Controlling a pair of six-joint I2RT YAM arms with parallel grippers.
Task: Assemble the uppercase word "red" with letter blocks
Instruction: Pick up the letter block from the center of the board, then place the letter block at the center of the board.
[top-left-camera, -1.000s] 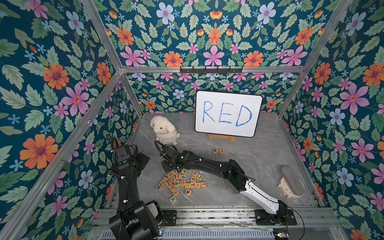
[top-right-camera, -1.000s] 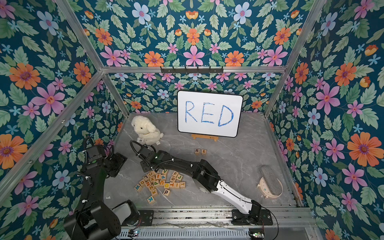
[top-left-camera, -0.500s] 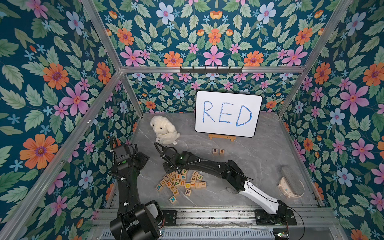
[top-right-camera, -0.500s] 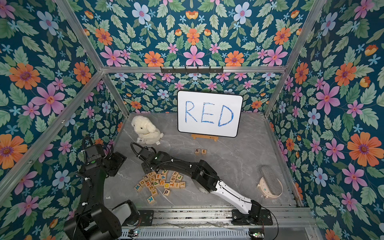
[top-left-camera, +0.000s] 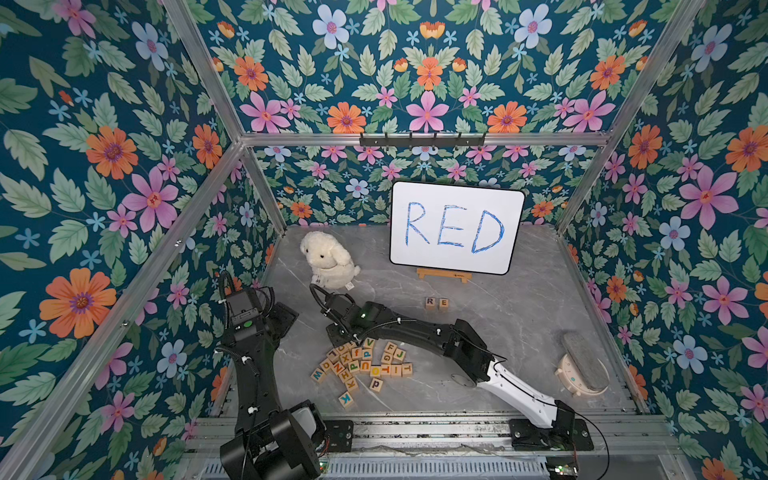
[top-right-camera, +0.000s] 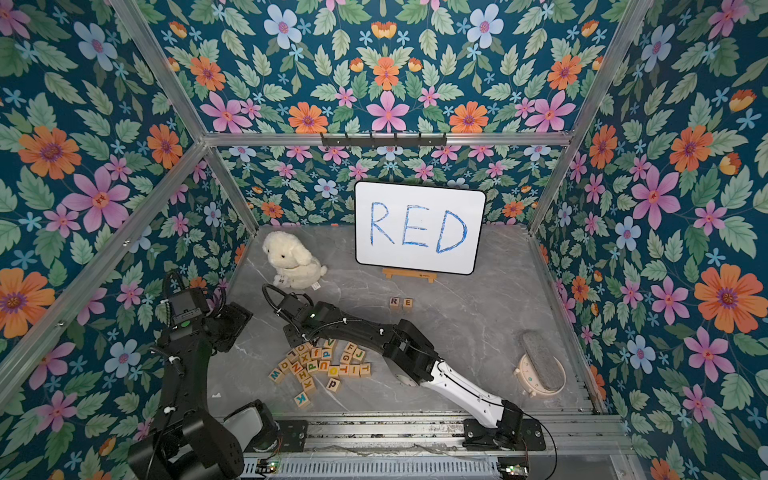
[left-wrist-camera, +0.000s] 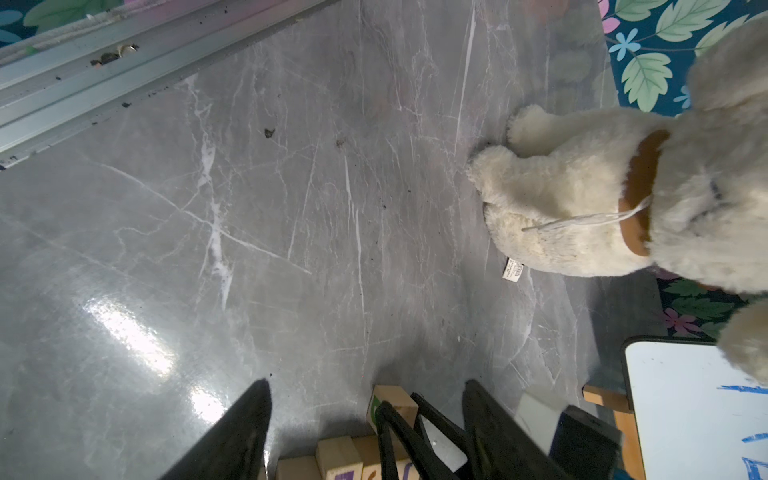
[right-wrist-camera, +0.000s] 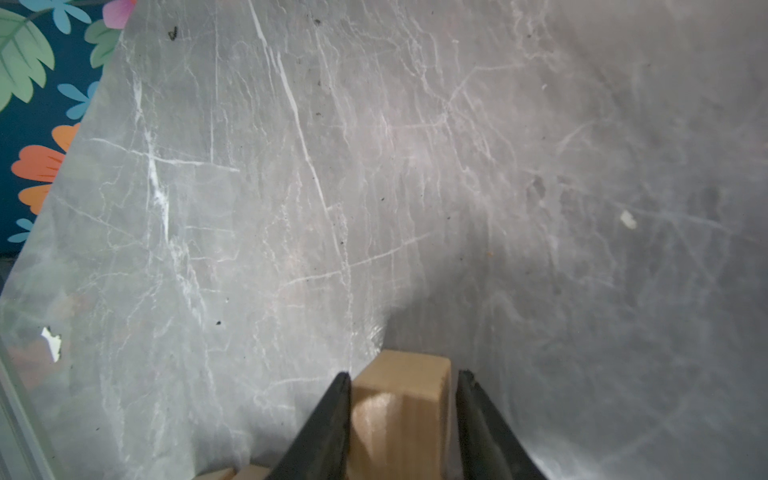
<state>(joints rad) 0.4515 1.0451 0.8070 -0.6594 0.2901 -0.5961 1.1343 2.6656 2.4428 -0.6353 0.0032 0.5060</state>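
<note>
Nearest the front rail, a loose pile (top-left-camera: 361, 368) of letter blocks is spread on the grey marbled counter (top-left-camera: 519, 340), with upper- and lowercase faces turned up. At the far left edge of that pile, the right end effector (right-wrist-camera: 404, 375) is seen from its own wrist camera. Its fingers (right-wrist-camera: 328, 428) are closing on opposite sides of a single light-wood block (right-wrist-camera: 399, 415), which is not yet gripped between them. In the left wrist view a sliver of green is shown on one face of this block (left-wrist-camera: 392, 405). It is probably the D, though too little of the letter is visible to be sure. The left end effector (left-wrist-camera: 365, 381) is held near it above the counter, with its jaws spread wide.

Farther back, well apart from the pile, the R block (top-left-camera: 430, 302) and the E block (top-left-camera: 443, 303) are set side by side with a small gap between them in both top views, the R on the left. Beyond them, a cream plush toy (top-left-camera: 328, 259) is seated toward the far left corner. A white board (top-left-camera: 457, 227) lettered RED in blue is propped on a small wooden easel (top-left-camera: 444, 275) at the back wall.
</note>
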